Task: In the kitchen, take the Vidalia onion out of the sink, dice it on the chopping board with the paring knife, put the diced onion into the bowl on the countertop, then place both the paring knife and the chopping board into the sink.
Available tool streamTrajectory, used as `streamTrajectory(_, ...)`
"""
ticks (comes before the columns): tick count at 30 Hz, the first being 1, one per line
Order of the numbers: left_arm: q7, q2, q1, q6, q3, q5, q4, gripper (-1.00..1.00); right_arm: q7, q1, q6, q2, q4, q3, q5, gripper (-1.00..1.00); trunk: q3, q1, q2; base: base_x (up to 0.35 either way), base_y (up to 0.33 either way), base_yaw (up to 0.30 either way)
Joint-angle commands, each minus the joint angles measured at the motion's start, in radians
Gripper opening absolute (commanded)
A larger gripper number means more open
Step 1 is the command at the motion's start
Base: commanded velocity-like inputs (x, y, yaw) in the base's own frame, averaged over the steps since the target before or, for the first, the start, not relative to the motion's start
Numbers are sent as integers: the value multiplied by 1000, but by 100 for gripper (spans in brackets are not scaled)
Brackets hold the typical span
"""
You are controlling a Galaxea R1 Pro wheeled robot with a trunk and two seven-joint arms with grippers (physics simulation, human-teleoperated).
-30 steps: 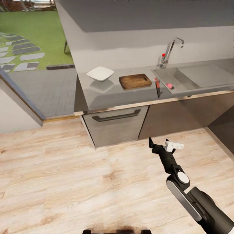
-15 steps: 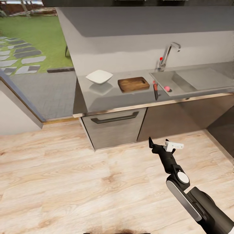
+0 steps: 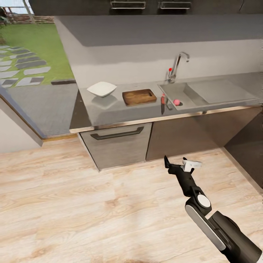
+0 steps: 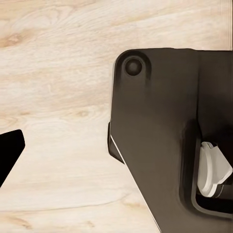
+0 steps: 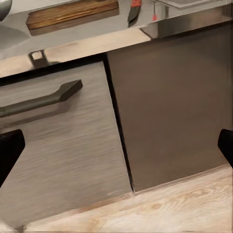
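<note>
Open wood floor point(image 3: 73, 197), cabinets point(image 3: 117, 146) ahead, countertop point(image 3: 109, 109) above

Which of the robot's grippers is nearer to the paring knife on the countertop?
Right. The right gripper hangs over the floor in front of the cabinets, below the paring knife. The left gripper's place relative to the knife cannot be told.

Chopping board point(image 5: 73, 13) and paring knife point(image 5: 134, 10) lie above cabinet handle point(image 5: 41, 99).

No lettering, label, brand mark or number is legible anywhere in this kitchen scene. The cabinet fronts point(image 3: 117, 144), the countertop point(image 3: 120, 111) and the robot's arm point(image 3: 215, 226) carry no readable writing.
</note>
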Motion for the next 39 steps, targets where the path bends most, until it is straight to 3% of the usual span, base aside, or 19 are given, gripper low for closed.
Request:
streamTrajectory(1, 7, 0, 1, -1, -4, 2, -2, 100, -5, -1, -6, -1, -1, 5, -10, 100, 0, 1, -2, -101, -309, 0)
streamTrajectory(39, 7, 0, 1, -1, -4, 1, -3, 100, -4, 0, -6, -1, -1, 12, -10, 100, 61, 1, -2, -13, -317, 0)
